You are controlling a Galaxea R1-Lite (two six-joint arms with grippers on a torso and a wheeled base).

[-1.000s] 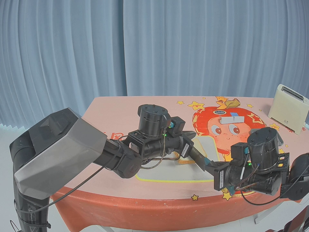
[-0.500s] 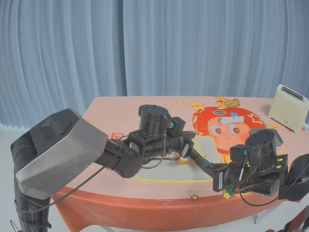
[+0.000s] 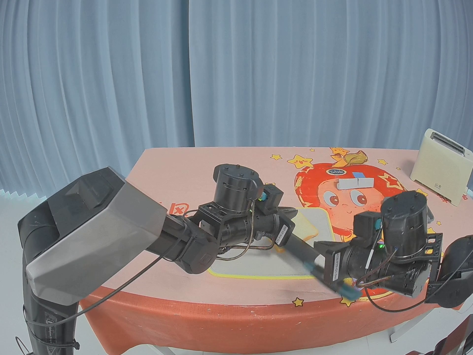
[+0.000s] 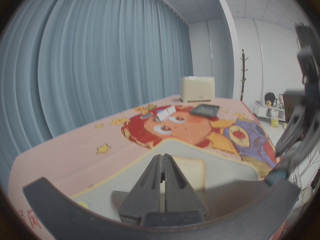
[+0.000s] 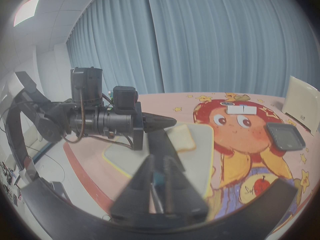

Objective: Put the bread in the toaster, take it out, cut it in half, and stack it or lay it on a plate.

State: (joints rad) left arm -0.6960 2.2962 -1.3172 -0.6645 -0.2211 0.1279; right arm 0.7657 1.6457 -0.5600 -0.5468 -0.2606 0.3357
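Observation:
A slice of bread (image 3: 306, 228) lies on the white cutting board (image 3: 256, 265) in mid-table. My left gripper (image 3: 291, 214) is shut, its tips just over the near edge of the bread (image 4: 189, 172). From the front right, my right gripper (image 3: 311, 258) is shut on a knife (image 3: 295, 245) with a dark blade and a teal handle. The blade (image 5: 161, 144) points across the board toward the bread (image 5: 181, 137), right under the left gripper (image 5: 170, 120). The cream toaster (image 3: 441, 166) stands at the far right. A dark grey plate (image 5: 285, 135) lies between the toaster and the board.
A small white block with a blue piece (image 3: 355, 181) lies on the cartoon face of the tablecloth, beyond the board. The table's front edge (image 3: 246, 311) runs close under both arms. The two arms nearly meet over the board's right half.
My right gripper has closed further, hardly moving from its place. The left gripper has shifted slightly, staying over the bread.

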